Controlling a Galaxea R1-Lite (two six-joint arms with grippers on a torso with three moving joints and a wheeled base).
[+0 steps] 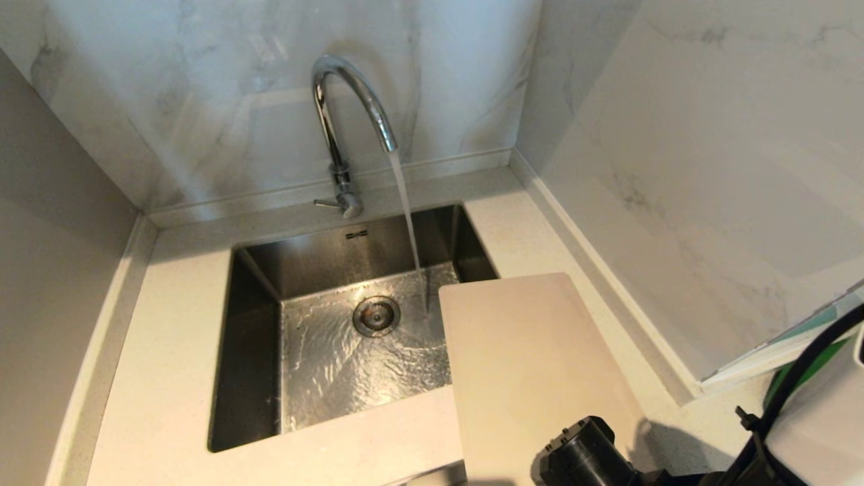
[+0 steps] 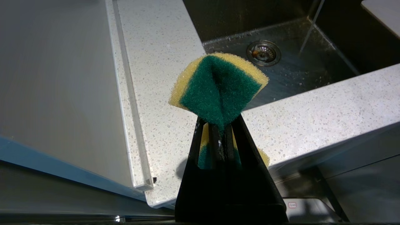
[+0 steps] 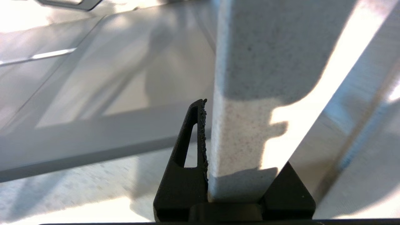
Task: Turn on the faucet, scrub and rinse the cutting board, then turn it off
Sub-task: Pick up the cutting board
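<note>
Faucet running into sink, right pincer clamped on cutting board at worktop's near-right edge, left pincer gripping sponge.

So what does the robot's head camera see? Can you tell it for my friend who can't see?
Water runs from the faucet into a steel sink set in a pale counter. The cream cutting board lies to the sink's right, one corner over the basin, with the black right arm at its near end.
</note>
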